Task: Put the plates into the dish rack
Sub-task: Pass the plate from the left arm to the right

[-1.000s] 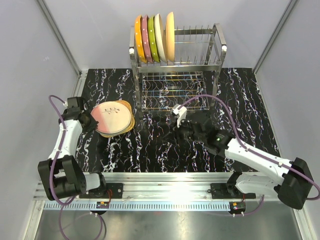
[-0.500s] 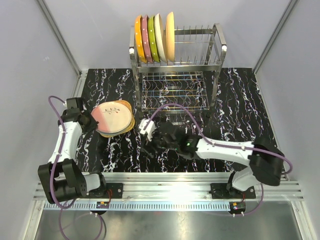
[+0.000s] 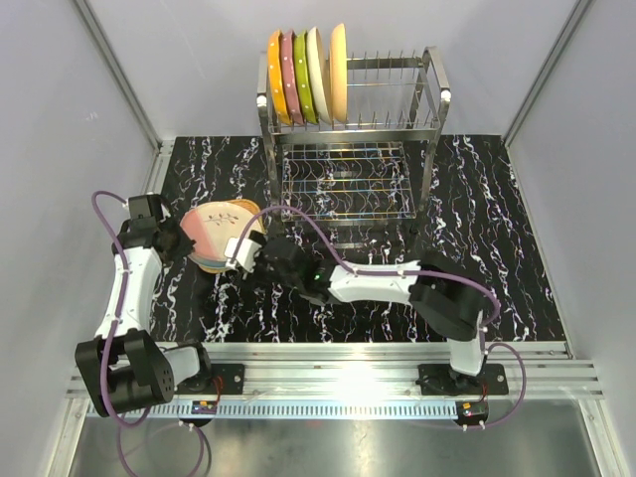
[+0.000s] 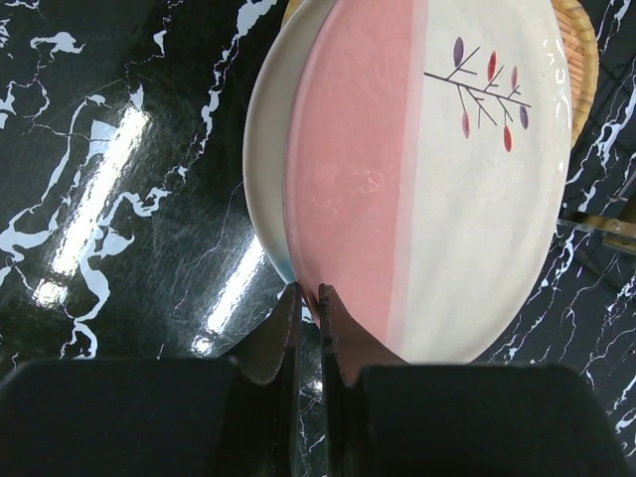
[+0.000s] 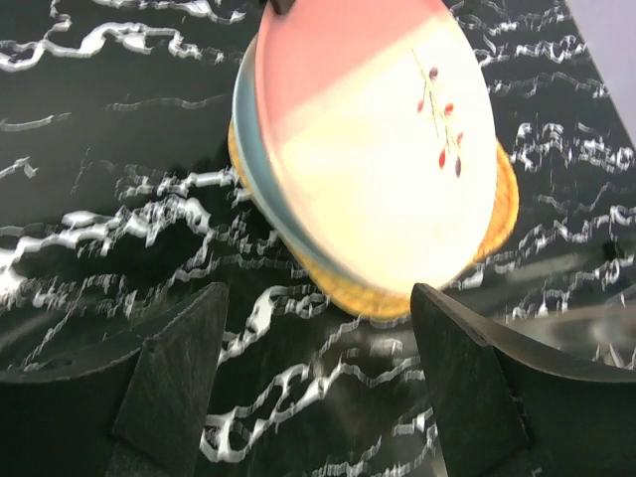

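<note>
While left hand [image 4: 310, 291] pinches top plate [image 4: 427, 179] rim, right hand [image 5: 318, 293] gapes wide, empty.

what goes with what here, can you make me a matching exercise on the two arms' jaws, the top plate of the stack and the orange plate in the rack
Things:
1. left gripper
2. right gripper
3. pink and cream plate
4. orange plate

States:
A. standing upright at the left end of the dish rack, upper tier
B. jaws wide open, facing the stack, holding nothing
C. jaws shut on a plate's rim
D. tilted up on top of the stack, one edge pinched

Pairs: 1-C, 2-B, 3-D, 4-A
</note>
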Available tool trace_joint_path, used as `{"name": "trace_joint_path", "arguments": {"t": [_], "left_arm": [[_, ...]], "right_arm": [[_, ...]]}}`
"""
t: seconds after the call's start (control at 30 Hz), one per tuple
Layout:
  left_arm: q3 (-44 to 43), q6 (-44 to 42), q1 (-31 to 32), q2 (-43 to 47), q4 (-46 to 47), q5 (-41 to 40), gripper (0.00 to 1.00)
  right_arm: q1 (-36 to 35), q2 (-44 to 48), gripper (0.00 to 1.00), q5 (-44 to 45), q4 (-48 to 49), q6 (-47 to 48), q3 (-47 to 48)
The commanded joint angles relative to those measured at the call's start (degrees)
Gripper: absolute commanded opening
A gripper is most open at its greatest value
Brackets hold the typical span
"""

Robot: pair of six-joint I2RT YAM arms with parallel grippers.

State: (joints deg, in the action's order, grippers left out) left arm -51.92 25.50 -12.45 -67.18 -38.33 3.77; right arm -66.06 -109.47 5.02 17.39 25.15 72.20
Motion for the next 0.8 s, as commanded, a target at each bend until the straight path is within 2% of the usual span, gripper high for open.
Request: {"name": "trace_joint_path", "arguments": {"t": [0.0, 0.17, 0.5, 0.77], "left_arm": [[-0.4, -0.6, 0.3, 1.6, 3.7, 5.3, 0.0], [-0.5, -0.5, 0.3, 1.6, 3.7, 6.1, 0.0], [0.0, -0.4, 0.3, 3.5, 4.6, 6.9, 0.0], [0.0, -0.5, 0.2, 3.5, 4.6, 7.3, 0.0]], "right_arm": [[-0.2, -4.2, 0.82, -1.2, 2.1, 2.9, 8.3], [-0.2, -10.1, 0.81, -3.4, -0.9, 3.4, 14.8], [0.3, -19.2, 0.81, 5.1, 0.1, 9.0, 22.3], [1.0, -20.9, 0.71, 7.4, 1.1, 10.0, 25.2]]}}
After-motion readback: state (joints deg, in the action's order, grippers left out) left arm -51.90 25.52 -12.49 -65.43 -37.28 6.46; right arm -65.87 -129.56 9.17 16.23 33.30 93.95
